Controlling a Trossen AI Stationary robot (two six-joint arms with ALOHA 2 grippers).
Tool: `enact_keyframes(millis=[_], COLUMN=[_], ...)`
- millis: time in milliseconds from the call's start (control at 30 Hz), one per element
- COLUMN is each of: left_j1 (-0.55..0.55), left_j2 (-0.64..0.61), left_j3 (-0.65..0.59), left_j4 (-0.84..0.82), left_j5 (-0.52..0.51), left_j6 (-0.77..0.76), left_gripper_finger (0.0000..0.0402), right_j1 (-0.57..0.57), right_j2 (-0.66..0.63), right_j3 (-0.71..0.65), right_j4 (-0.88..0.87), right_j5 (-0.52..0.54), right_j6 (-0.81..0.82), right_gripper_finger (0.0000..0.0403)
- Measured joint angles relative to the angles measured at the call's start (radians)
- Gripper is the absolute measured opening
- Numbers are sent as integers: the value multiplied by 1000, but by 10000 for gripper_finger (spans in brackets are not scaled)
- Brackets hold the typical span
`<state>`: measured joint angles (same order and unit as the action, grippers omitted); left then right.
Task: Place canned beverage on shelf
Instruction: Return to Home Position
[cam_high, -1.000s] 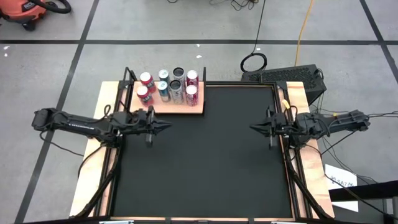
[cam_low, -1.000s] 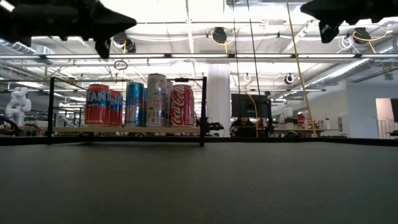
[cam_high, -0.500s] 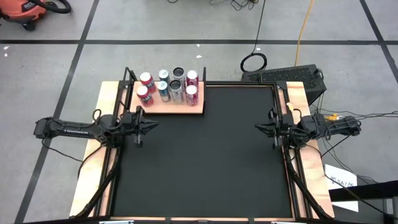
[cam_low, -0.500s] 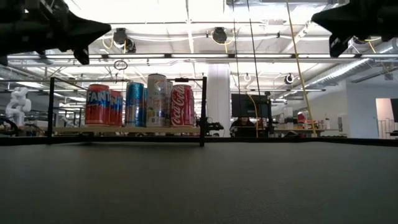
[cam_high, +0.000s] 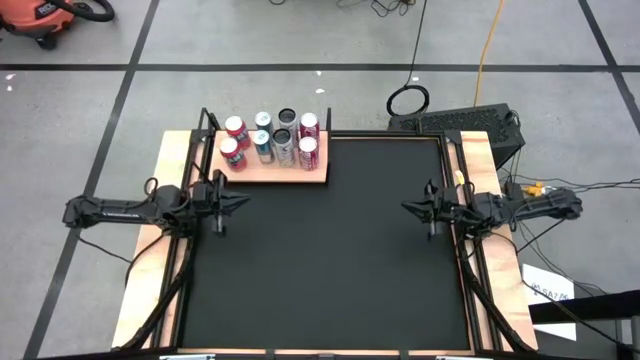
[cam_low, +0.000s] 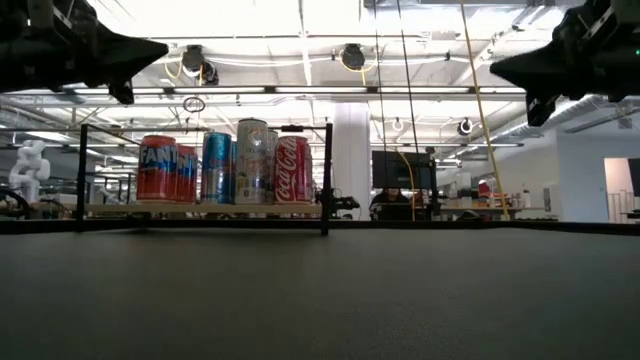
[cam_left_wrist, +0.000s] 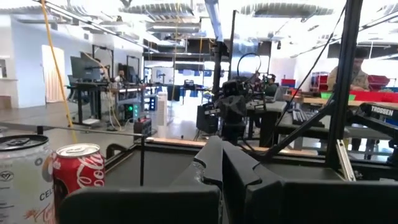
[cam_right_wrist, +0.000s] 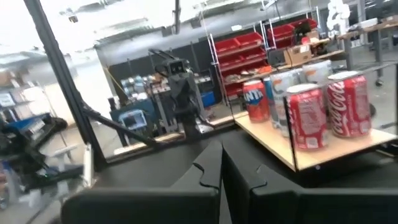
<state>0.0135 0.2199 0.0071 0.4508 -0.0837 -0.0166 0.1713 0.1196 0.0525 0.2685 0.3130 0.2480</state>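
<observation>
Drawing the left gripper back since a second ago, away from the middle of the table and out toward its left edge, stopping near the front edge of the shelf. Keeping its fingers pressed together on nothing, judging by the left wrist view. Shifting the right gripper hardly at all over that same second: hovering by the right edge, pointing inward, fingers likewise closed and empty. Leaving the cans standing upright in two rows on the shelf, at the far left corner of the table, well apart from both grippers. Reading this as the stocking finished and the arms folding toward rest, carrying nothing in either gripper. Needing only a clean retreat from here. Probably worth minding the shelf's black posts while backing the left arm away, being the closer of the two to them.
</observation>
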Motion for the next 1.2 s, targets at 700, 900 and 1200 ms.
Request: enact_keyframes(millis=[700,900,1200], left_j1=[0,-3,-3], left_j2=[-220,-219,-219], left_j3=[0,-1,-1], left_j4=[-250,-310,-338], left_j5=[82,82,82], left_j6=[-56,-80,-82], left_gripper_finger=[0,0,0], right_j1=[-35,-35,-35], right_j2=[-118,-115,-115], right_j3=[-1,-33,-34], right_j4=[-124,-151,-123], right_j5=[-5,-75,1], right_j6=[-96,-40,-77], right_gripper_finger=[0,0,0])
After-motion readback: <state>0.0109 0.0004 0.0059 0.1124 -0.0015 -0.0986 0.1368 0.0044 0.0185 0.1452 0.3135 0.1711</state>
